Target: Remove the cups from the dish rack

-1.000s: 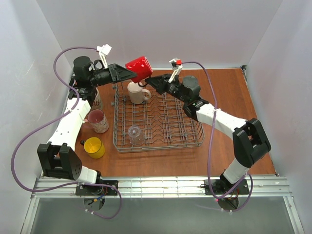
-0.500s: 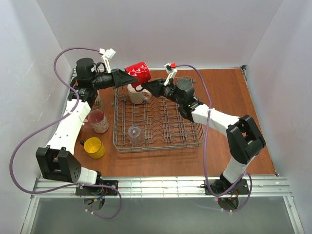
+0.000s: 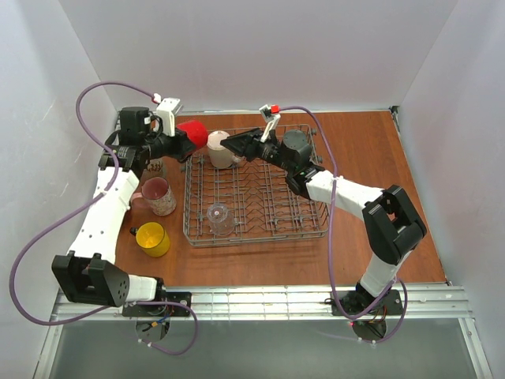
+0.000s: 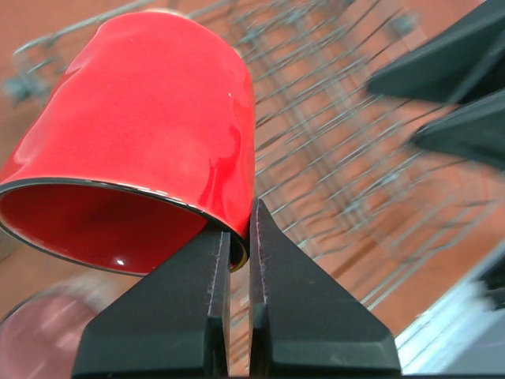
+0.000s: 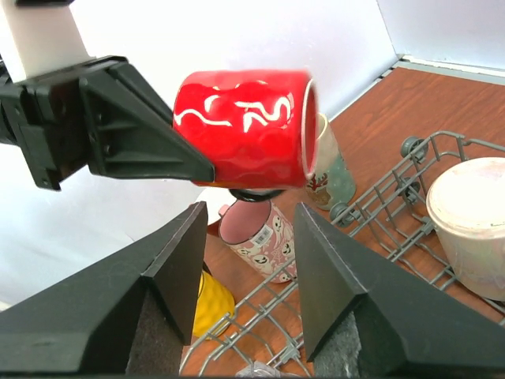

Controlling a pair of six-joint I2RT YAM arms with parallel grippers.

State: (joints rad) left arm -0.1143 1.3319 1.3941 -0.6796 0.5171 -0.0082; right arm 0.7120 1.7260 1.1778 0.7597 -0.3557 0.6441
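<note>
Yellow glazed ceramic mug point(image 3: 152, 238): lower left of the overhead view, upright on the brown wooden table point(image 3: 371, 158), outside the rack.

Small clear glass point(image 3: 220, 218): inside the grey wire dish rack point(image 3: 260, 237), near its lower left corner. Not yet unloaded.

Pink patterned ceramic mug point(image 3: 158, 195): on the table just left of the rack, above the yellow mug in frame.

Beige patterned mug point(image 5: 331, 170): on the table further up the left side, partly hidden by the left arm in the overhead view.

Cream ceramic mug point(image 3: 222, 150): in the rack's upper left corner among the tines. Not yet unloaded.

Right gripper point(image 5: 250, 213): tips over that same corner, beside the cream mug. Jaws are parted and hold nothing. A second ago they were closed on the red mug; they have since let go.

Red glossy ceramic mug point(image 4: 158, 134): upper left of the overhead view, in the air on its side, just past the rack's left wall. A second ago it hung between both grippers above the rack's far edge; it has since moved left and lower.

Left gripper point(image 4: 239, 217): fingers pinched nearly together on the red mug's rim, one inside the mouth and one outside. It is the only holder.

Assessment: the handover looks complete. The red mug is likely bound for the table beside the other three, and two cups remain in the rack.
</note>
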